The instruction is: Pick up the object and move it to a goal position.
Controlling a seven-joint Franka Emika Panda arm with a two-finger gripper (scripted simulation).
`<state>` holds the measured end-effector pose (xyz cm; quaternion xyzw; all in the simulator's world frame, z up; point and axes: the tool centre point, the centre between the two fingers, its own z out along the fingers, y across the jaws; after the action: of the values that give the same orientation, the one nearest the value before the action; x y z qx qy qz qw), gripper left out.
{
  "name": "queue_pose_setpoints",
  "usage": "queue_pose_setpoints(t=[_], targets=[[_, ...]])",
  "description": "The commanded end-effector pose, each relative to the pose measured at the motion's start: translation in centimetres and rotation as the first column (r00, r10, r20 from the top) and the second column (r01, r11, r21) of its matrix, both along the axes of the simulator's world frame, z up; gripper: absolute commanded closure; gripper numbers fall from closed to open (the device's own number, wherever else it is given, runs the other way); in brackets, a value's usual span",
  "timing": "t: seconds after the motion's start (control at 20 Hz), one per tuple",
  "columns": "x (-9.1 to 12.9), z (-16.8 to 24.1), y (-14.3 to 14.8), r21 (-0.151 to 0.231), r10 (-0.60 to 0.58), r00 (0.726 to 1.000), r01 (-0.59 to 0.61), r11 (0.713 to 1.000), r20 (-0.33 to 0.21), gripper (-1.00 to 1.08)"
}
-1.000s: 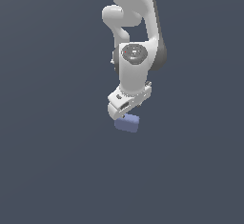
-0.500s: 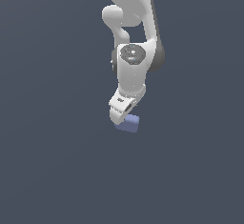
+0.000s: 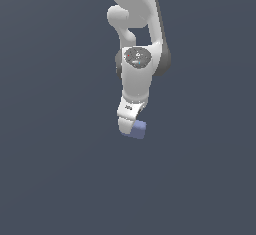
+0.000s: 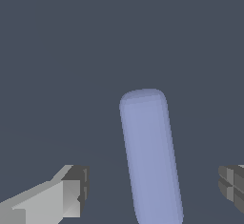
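The object, a periwinkle-blue rounded block [image 3: 138, 129], lies on the dark grey floor just under the white arm's hand. In the wrist view the block [image 4: 150, 156] is long and narrow and stands between the two fingers. My gripper [image 3: 130, 128] is still above the block, and its hand hides part of it in the exterior view. In the wrist view my gripper [image 4: 153, 188] is open. One finger [image 4: 71, 194] and the other finger [image 4: 231, 185] stand well apart from the block's sides, with gaps on both sides.
A plain dark grey floor [image 3: 60, 169] fills both views. The white arm [image 3: 137, 64] comes down from the top of the exterior view. Nothing else shows.
The hand has turned and come lower over the block, now looking narrower in the exterior view. The block stays at about the same place.
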<state>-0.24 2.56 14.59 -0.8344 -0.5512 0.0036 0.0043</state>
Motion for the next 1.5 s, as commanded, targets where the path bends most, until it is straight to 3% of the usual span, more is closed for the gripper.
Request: queue_pose_setpoints(t=[0.0,0.35,0.75,1.45], targets=[[0.1,0.0,-0.1,-0.001,0.049,0.999,-0.049,0.999,0.004,-0.92],[0.3,0.0,-0.3,-0.003,0.130,0.991,-0.130,0.991,0.009,-0.92],[0.3,-0.2,-0.3,-0.003,0.143,0.990,-0.143,0.990,0.010,-0.92],[0.3,-5.0,-0.3,-0.003,0.148,0.989,-0.148,0.989,0.011,-0.92]])
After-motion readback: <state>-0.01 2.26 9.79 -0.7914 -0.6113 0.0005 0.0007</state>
